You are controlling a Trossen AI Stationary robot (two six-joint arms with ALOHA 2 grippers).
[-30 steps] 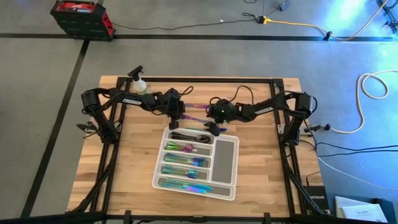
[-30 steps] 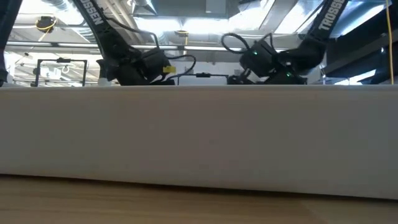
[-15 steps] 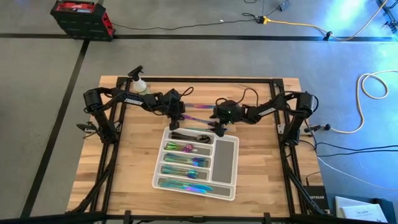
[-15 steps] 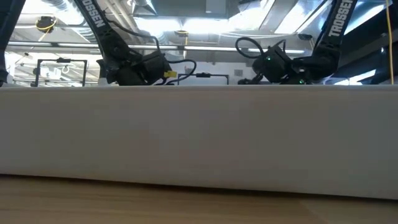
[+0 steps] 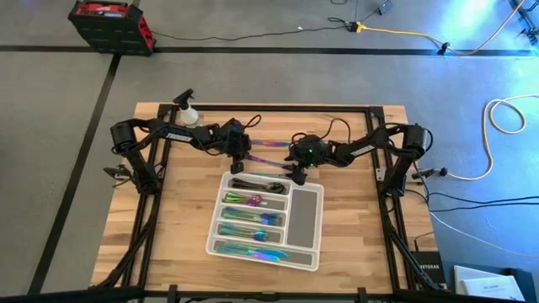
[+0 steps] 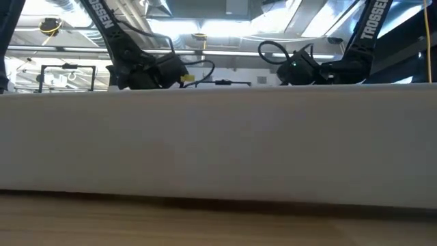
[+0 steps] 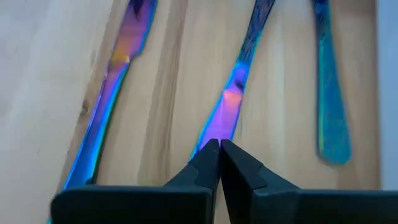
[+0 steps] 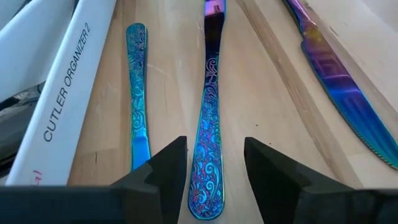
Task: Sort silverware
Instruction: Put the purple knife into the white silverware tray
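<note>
Silverware (image 5: 253, 225) partly fills the tray (image 5: 305, 210); right pincer (image 8: 214, 174) open, left pincer (image 7: 219, 163) shut.

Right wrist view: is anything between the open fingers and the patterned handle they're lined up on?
Nothing visible. The right gripper stands open astride the patterned handle, with only bare wooden table on each side. A second handle lies beside it, next to the white tray, and a knife lies apart on the other side.
</note>
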